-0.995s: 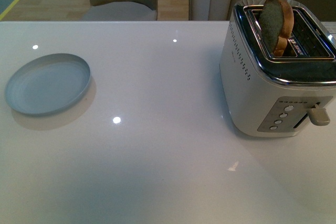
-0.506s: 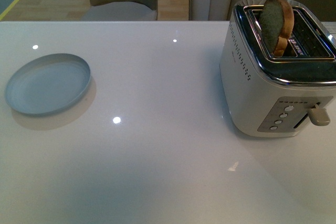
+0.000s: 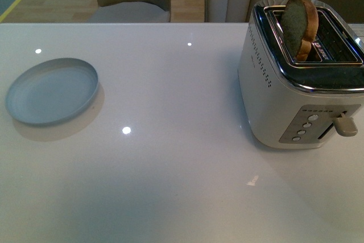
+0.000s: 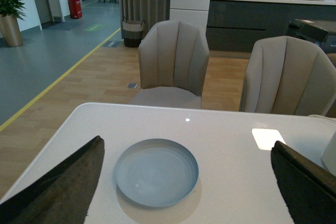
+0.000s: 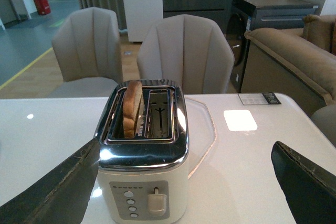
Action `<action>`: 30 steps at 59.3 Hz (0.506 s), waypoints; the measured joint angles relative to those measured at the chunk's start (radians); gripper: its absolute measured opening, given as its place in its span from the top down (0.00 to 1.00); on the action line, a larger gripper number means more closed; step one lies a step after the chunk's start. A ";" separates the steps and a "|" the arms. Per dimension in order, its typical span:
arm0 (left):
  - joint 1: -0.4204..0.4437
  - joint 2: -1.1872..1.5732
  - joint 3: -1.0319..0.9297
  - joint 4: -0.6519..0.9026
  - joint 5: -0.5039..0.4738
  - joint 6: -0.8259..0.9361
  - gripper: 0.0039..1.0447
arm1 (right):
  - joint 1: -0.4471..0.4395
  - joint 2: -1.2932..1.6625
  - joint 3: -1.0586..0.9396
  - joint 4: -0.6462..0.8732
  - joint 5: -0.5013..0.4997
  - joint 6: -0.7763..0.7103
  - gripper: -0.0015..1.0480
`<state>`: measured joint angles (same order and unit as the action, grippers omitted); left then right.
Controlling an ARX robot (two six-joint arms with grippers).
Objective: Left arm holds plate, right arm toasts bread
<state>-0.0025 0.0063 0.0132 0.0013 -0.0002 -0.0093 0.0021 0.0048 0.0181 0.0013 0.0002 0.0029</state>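
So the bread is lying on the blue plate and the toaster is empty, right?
Not quite. The plate has nothing on it, and the bread stands upright in one slot of the toaster; the other slot is empty. The front view shows this.

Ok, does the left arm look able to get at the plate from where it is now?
Probably yes. The left gripper is open, its fingers spread to either side of the plate, which lies bare on the table with nothing beside it. The toaster stands well away.

No legible text or labels.
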 joint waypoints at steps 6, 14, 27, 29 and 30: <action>0.000 0.000 0.000 0.000 0.000 0.000 0.07 | 0.000 0.000 0.000 0.000 0.000 0.000 0.08; 0.000 0.000 0.000 0.000 0.000 0.000 0.07 | 0.000 0.000 0.000 0.000 0.000 0.000 0.08; 0.000 0.000 0.000 0.000 0.000 0.000 0.07 | 0.000 0.000 0.000 0.000 0.000 0.000 0.08; 0.000 0.000 0.000 0.000 0.000 0.000 0.07 | 0.000 0.000 0.000 0.000 0.000 0.000 0.08; 0.000 0.000 0.000 0.000 0.000 0.000 0.07 | 0.000 0.000 0.000 0.000 0.000 0.000 0.08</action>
<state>-0.0025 0.0063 0.0132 0.0013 -0.0002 -0.0090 0.0021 0.0048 0.0181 0.0013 0.0002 0.0029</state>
